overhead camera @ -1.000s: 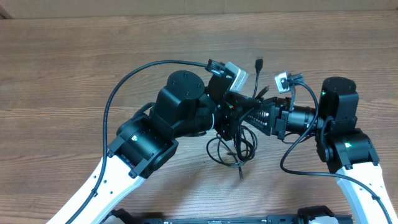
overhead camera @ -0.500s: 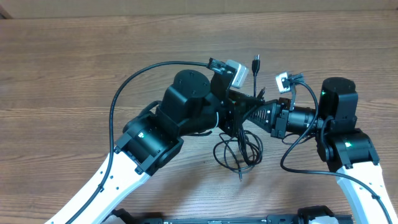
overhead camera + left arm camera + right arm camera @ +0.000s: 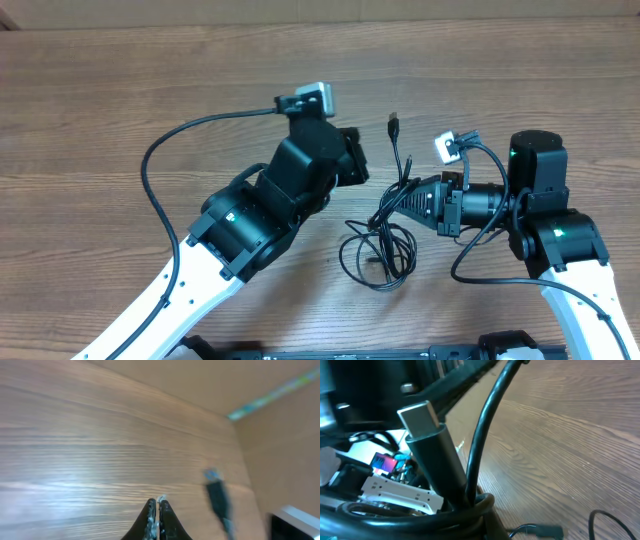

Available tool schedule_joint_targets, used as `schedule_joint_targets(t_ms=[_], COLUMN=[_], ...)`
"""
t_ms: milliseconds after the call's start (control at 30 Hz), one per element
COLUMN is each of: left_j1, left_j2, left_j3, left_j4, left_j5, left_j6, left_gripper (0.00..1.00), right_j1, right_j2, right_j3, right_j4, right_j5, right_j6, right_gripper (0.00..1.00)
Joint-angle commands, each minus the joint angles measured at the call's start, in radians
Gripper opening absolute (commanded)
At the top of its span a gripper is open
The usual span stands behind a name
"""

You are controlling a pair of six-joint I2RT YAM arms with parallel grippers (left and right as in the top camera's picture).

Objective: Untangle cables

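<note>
The cables are thin black cords. In the overhead view their loops (image 3: 378,255) hang in the air and one strand rises to a plug (image 3: 393,120). My right gripper (image 3: 398,206) is shut on the bunch where the strands meet. In the right wrist view several cords and a silver-tipped plug (image 3: 427,425) fill the jaws (image 3: 482,515), and another small plug (image 3: 540,531) hangs above the table. My left gripper (image 3: 354,163) is shut and empty, left of the cables and apart from them. In the left wrist view its jaws (image 3: 156,505) are together, with a blurred plug (image 3: 218,501) to the right.
The wooden table (image 3: 120,90) runs all around. Thicker black arm wires loop beside the left arm (image 3: 160,160) and below the right wrist (image 3: 470,260). A cardboard wall (image 3: 280,435) stands at the far edge of the table.
My left gripper has pulled back and to the left, away from the bunch it was at. The right gripper still holds the cables, and the loops have shifted slightly.
</note>
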Motion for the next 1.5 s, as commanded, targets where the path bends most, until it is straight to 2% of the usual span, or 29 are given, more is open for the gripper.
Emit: schedule_joint_targets(t_ms=[0, 100, 200, 300, 367, 533, 633, 667, 733, 833, 933, 1233, 1467], left_j1=[0.006, 0.006, 0.006, 0.006, 0.006, 0.006, 0.006, 0.006, 0.006, 0.005, 0.005, 0.005, 0.006], left_j2=[0.005, 0.005, 0.005, 0.005, 0.005, 0.001, 0.001, 0.001, 0.001, 0.002, 0.002, 0.003, 0.003], left_j3=[0.015, 0.015, 0.015, 0.015, 0.015, 0.015, 0.015, 0.015, 0.015, 0.015, 0.015, 0.015, 0.015], left_j4=[-0.048, -0.069, -0.070, -0.072, -0.080, -0.114, -0.113, -0.109, -0.097, -0.084, -0.083, -0.080, -0.030], left_j5=[-0.129, -0.094, -0.019, 0.078, 0.140, 0.270, 0.369, 0.398, 0.477, 0.551, 0.559, 0.504, 0.430], left_j6=[-0.051, -0.039, 0.036, 0.118, 0.174, 0.332, 0.427, 0.454, 0.529, 0.608, 0.615, 0.631, 0.630], left_gripper=[0.05, 0.04, 0.04, 0.04, 0.07, 0.27, 0.31, 0.31, 0.38, 0.60, 0.73, 0.77, 0.71], right_j1=[0.005, 0.005, 0.005, 0.005, 0.005, 0.005, 0.005, 0.005, 0.005, 0.005, 0.005, 0.005, 0.005], right_j2=[-0.009, -0.009, -0.009, -0.009, -0.009, -0.009, -0.009, -0.009, -0.009, -0.009, -0.009, -0.009, -0.009], right_j3=[0.007, 0.007, 0.007, 0.007, 0.007, 0.007, 0.007, 0.007, 0.007, 0.007, 0.007, 0.007, 0.007], right_j4=[0.007, 0.005, 0.004, -0.016, -0.038, -0.082, -0.104, -0.105, -0.104, -0.103, -0.071, -0.042, -0.034], right_j5=[-0.044, -0.025, 0.010, 0.159, 0.294, 0.512, 0.580, 0.581, 0.576, 0.527, 0.399, 0.241, 0.158], right_j6=[-0.025, -0.023, -0.011, 0.072, 0.154, 0.285, 0.322, 0.322, 0.323, 0.322, 0.322, 0.319, 0.284], right_gripper=[0.04, 0.04, 0.04, 0.04, 0.04, 0.04, 0.04, 0.04, 0.04, 0.04, 0.04, 0.04, 0.04])
